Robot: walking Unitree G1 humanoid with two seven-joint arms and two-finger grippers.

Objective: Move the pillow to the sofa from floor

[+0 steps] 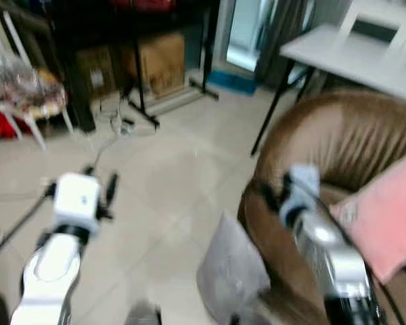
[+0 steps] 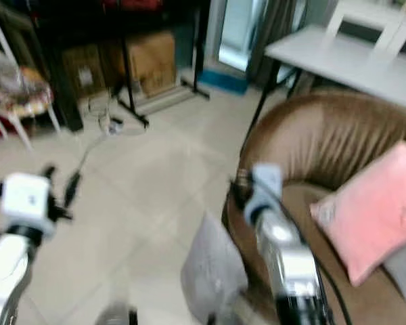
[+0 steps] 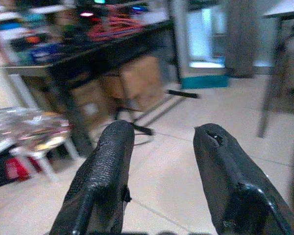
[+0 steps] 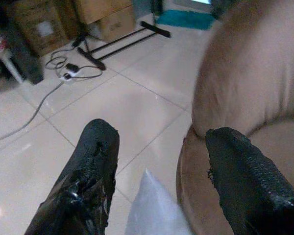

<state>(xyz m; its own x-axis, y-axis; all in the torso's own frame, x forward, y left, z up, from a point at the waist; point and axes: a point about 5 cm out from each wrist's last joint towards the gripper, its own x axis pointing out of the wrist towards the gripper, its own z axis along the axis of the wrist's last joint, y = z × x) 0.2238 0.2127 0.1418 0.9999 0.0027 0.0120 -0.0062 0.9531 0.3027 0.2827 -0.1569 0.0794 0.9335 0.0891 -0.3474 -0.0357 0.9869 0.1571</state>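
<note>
A grey pillow (image 1: 233, 271) stands on the tiled floor, leaning against the outer side of the brown sofa (image 1: 338, 135). The same grey pillow (image 4: 154, 205) shows low between the fingers in the right wrist view. My right gripper (image 4: 161, 147) is open and holds nothing; it hangs above the pillow, beside the sofa's arm. My left gripper (image 3: 159, 147) is also open and holds nothing, raised over bare floor to the left, well away from the pillow. A pink pillow (image 1: 386, 217) lies on the sofa seat.
A white table (image 1: 352, 57) with black legs stands behind the sofa. Cardboard boxes (image 1: 159, 61), a black stand (image 1: 139, 108) and a cable on the floor are at the back. A white stool (image 1: 27, 101) carrying a bag stands at the far left.
</note>
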